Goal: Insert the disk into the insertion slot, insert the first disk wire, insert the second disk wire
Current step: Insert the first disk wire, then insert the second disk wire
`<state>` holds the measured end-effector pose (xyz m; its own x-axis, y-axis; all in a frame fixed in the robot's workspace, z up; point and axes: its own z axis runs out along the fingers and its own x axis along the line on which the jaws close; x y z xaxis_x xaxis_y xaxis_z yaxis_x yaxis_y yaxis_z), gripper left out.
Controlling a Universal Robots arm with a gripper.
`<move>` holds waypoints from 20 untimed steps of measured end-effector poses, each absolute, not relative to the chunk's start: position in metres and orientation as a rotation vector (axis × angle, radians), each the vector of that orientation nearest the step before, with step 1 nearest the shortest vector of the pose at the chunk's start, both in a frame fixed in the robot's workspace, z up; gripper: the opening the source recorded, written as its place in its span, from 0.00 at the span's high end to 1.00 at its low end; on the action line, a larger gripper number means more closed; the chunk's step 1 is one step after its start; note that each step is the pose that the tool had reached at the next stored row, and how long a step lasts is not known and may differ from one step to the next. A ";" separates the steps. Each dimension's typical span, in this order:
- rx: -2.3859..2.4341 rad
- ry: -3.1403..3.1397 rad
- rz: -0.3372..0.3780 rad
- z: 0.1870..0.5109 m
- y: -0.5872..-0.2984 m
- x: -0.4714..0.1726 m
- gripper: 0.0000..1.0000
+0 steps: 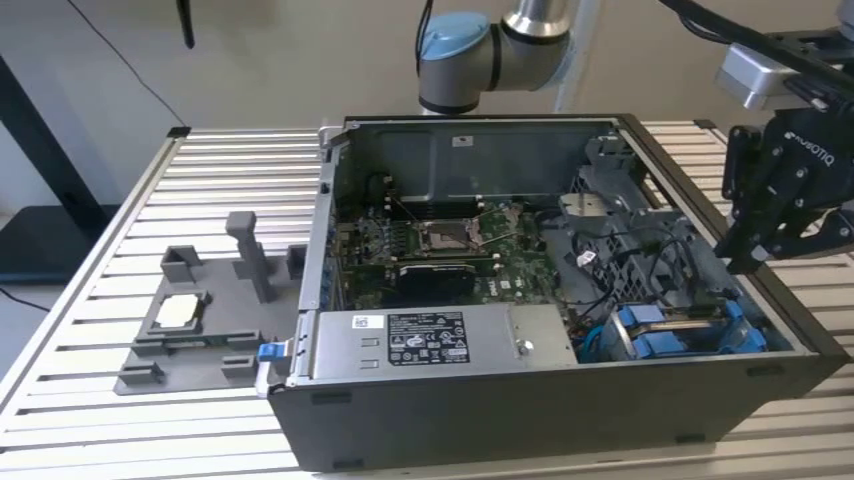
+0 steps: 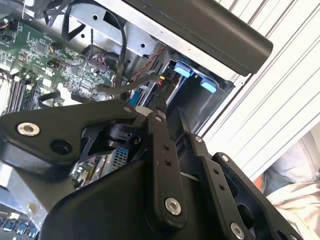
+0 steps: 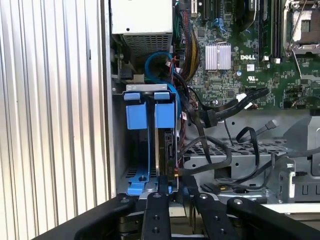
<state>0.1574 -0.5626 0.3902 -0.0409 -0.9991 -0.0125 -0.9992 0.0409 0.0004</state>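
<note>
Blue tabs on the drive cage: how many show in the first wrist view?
2 blue tabs, side by side on the insertion slot: one nearer the case wall, one nearer the cables. A smaller blue foot lies apart. The end effector may hide others.

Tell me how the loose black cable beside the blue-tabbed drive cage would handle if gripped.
Probably floppy: the black cable curves and loops freely beside the drive cage. Likely light, being thin. Its blocky connector end looks stiffer, so perhaps a firmer hold than the cord.
</note>
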 end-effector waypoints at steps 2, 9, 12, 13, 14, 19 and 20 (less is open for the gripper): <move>-2.169 2.260 0.013 0.390 -0.562 0.157 0.73; -2.169 2.261 0.013 0.390 -0.554 0.153 0.73; -2.168 2.261 0.013 0.390 -0.553 0.149 0.73; -2.168 2.261 0.013 0.390 -0.552 0.147 0.73; -2.168 2.262 0.013 0.390 -0.552 0.145 0.73; -2.167 2.262 0.013 0.390 -0.549 0.137 0.73; -2.167 2.262 0.013 0.390 -0.548 0.136 0.73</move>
<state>0.1356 -0.5482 0.3904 -0.0427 -0.9990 -0.0122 -0.9991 0.0427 0.0000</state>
